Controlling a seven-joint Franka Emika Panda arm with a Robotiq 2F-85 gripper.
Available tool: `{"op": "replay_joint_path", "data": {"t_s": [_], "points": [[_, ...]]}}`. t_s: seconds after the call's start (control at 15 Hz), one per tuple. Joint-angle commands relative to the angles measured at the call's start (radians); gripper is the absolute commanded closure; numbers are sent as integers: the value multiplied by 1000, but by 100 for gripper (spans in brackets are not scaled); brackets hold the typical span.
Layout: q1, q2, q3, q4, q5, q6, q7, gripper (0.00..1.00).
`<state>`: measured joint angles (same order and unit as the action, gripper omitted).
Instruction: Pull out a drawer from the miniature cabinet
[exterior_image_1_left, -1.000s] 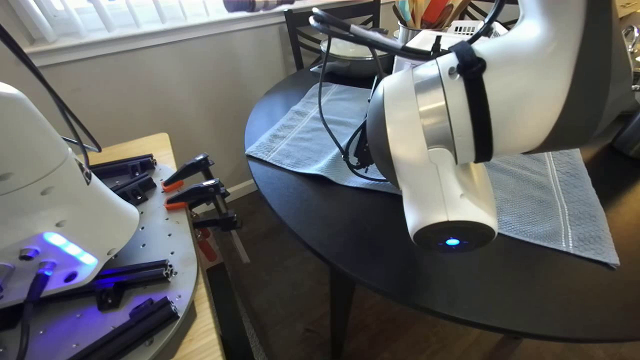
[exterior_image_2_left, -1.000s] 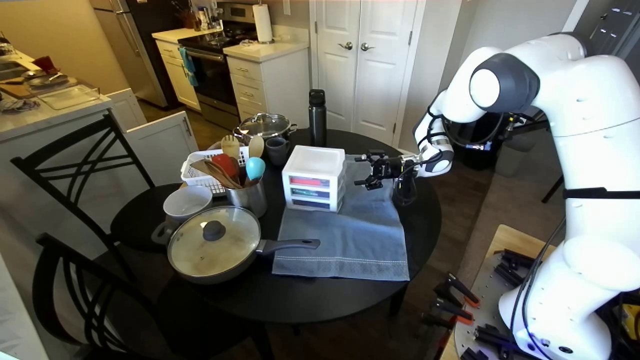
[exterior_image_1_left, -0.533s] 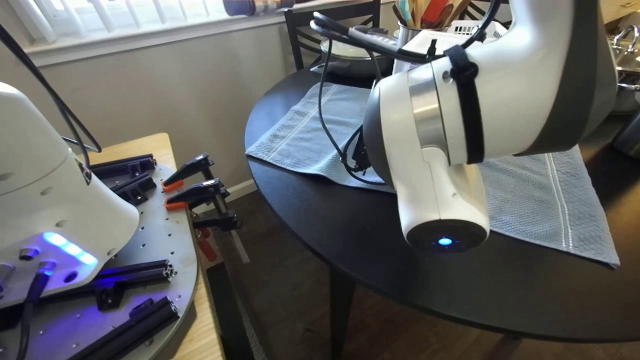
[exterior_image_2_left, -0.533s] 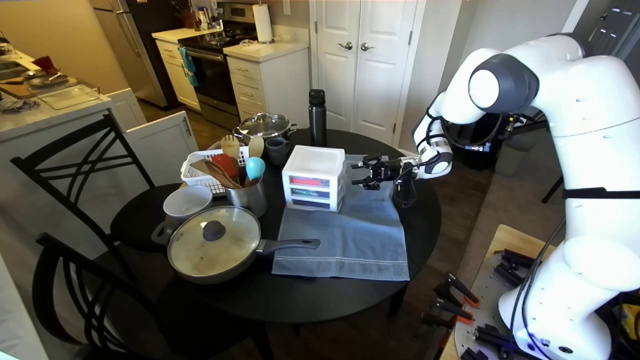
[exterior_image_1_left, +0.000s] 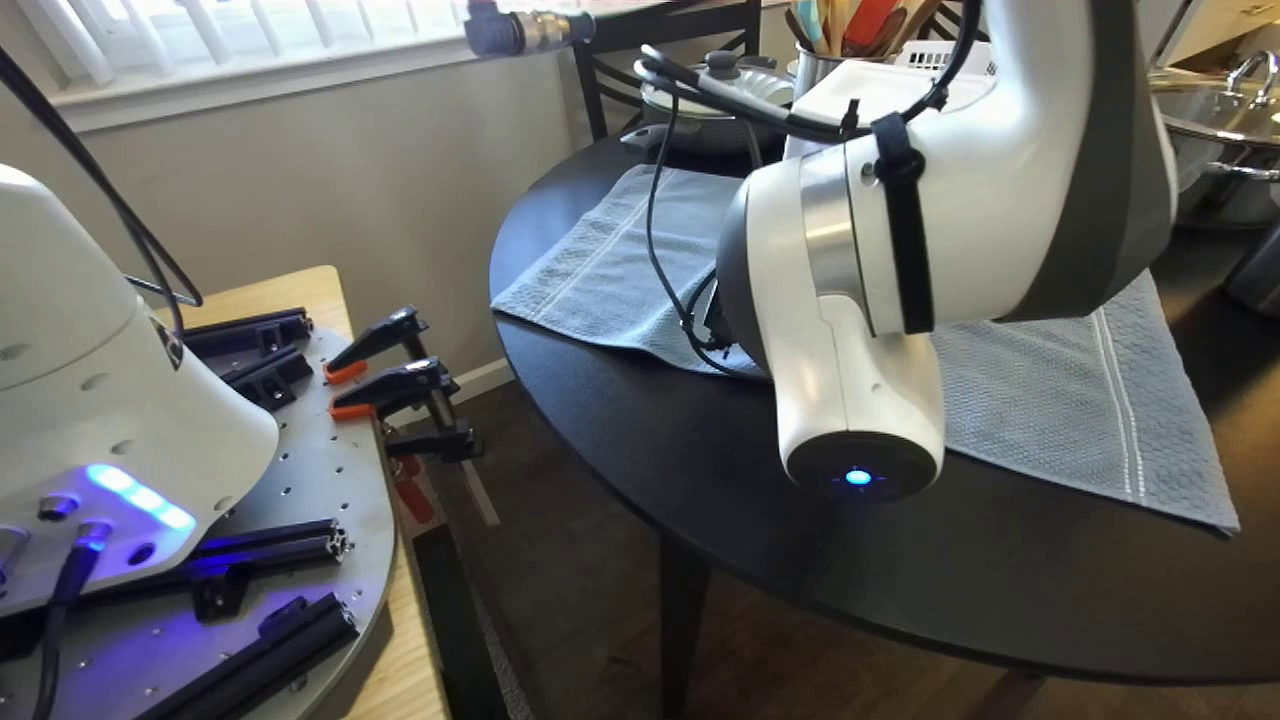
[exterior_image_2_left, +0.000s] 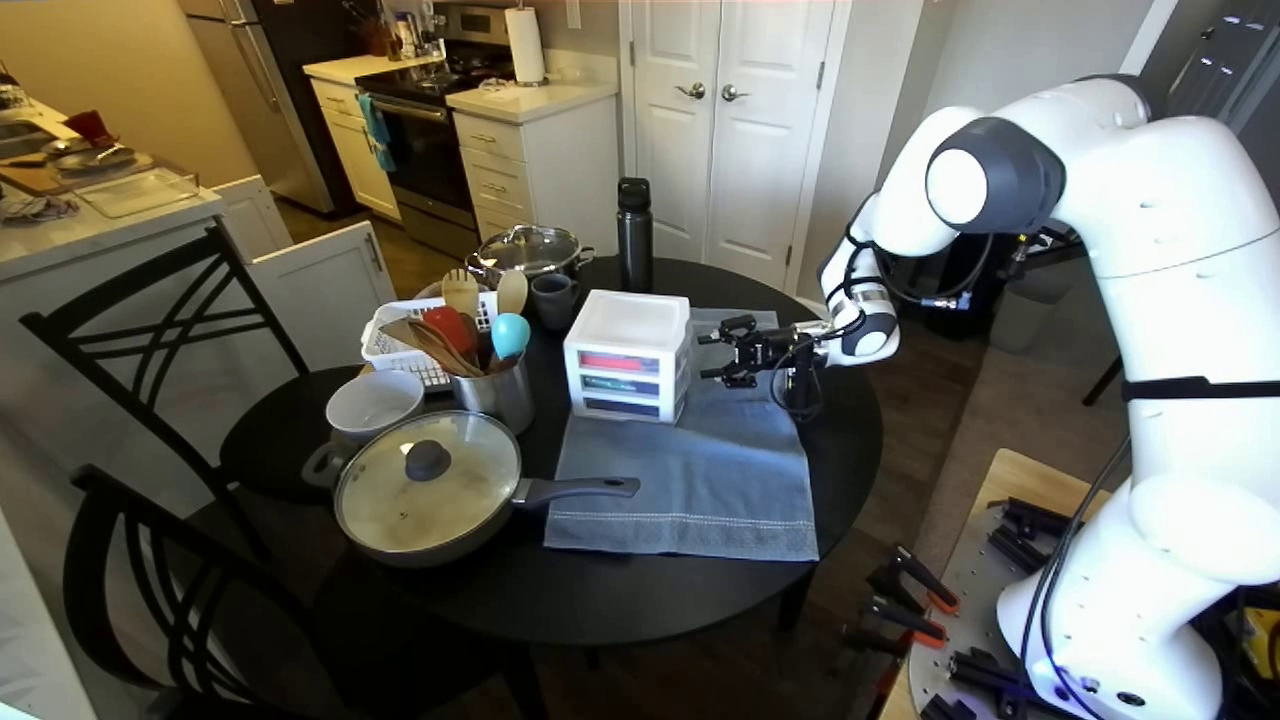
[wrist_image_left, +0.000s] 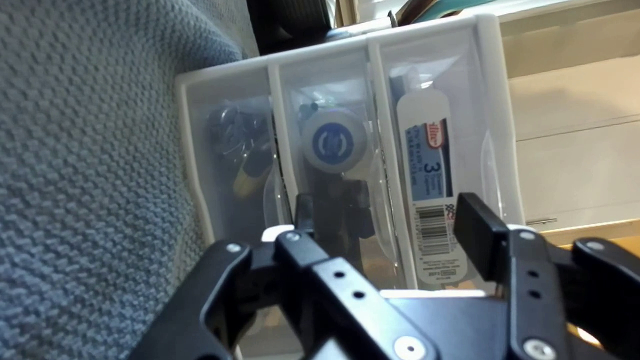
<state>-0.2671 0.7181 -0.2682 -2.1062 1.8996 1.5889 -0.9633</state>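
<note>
Looks like smooth white plastic on the miniature cabinet (exterior_image_2_left: 632, 340), clear plastic on its bottom drawer (wrist_image_left: 240, 215), coarse cloth on the towel (exterior_image_2_left: 700, 475) at the table's (exterior_image_2_left: 610, 595) edge.

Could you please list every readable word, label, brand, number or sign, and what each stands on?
"3": blue label on the package, top drawer.
"lite", perhaps: end of that label's red logo.
Fine print by the barcode: too small to read.
White curved marks, no word: blue disc, middle drawer.
Green strip in the cabinet, in an exterior view: marks too small.
</note>
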Motion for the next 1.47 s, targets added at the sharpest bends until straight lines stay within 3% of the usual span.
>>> {"op": "replay_joint_path", "data": {"t_s": [0.0, 0.13, 0.2, 0.33, 0.53, 0.73, 0.8, 1.4], "points": [[20, 2, 6, 13, 38, 39, 18, 30], [25, 2, 6, 14, 52, 50, 18, 41], [26, 2, 6, 14, 56, 53, 18, 57], [27, 2, 5, 13, 64, 59, 16, 75], [27, 2, 6, 12, 72, 60, 15, 93], [27, 1, 5, 11, 82, 56, 13, 97], [27, 0, 5, 12, 80, 56, 13, 94], [12, -14, -25, -20, 51, 51, -7, 94]]}}
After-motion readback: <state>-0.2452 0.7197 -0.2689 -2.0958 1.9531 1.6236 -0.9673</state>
